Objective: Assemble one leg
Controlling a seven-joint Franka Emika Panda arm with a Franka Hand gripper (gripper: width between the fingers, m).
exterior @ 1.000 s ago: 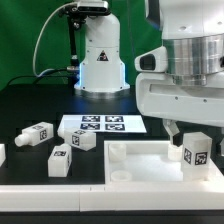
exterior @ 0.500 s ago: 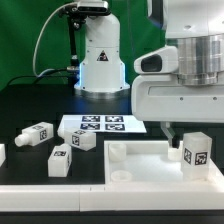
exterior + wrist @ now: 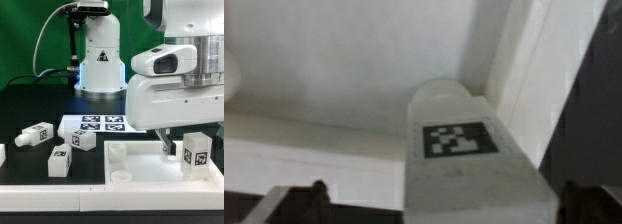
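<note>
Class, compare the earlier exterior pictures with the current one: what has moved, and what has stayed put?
The arm's white housing turned in place. The gripper stays open beside the leg at the large white panel. The three loose legs and the marker board have not moved.

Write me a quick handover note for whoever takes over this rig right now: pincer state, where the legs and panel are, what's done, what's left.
Pincer: open beside the leg, upright over the white panel, on the exterior view's right.
Wrist view: the same leg fills the frame with its tag facing the camera.
Loose legs: several lie on the black table, on the exterior view's left of the marker board.
Done: one leg picked up and brought to the panel.
Left: whether it is seated cannot be told.
</note>
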